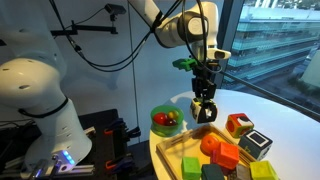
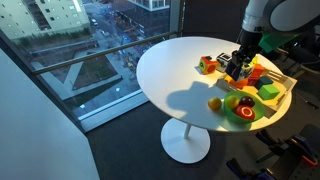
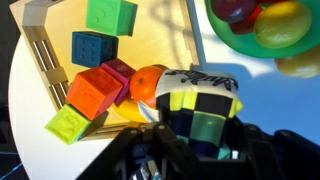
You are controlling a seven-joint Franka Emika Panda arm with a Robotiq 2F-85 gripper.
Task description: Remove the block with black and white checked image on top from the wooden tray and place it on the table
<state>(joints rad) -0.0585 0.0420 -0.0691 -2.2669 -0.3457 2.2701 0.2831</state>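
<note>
White round table (image 2: 170,70) beside big windows (image 2: 80,40). In the wrist view, one wooden tray (image 3: 165,35) holds five loose blocks (image 3: 95,92). The gripper (image 1: 204,110) clamps one checked block (image 3: 200,105).

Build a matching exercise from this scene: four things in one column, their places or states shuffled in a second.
1. checked block
2. blue block
3. bowl
4. yellow fruit

a. on the bare table, beside the bowl
b. lying in the tray
c. between the fingers of the gripper
d. green, with fruit inside

Pairs: 1-c, 2-b, 3-d, 4-a
</note>
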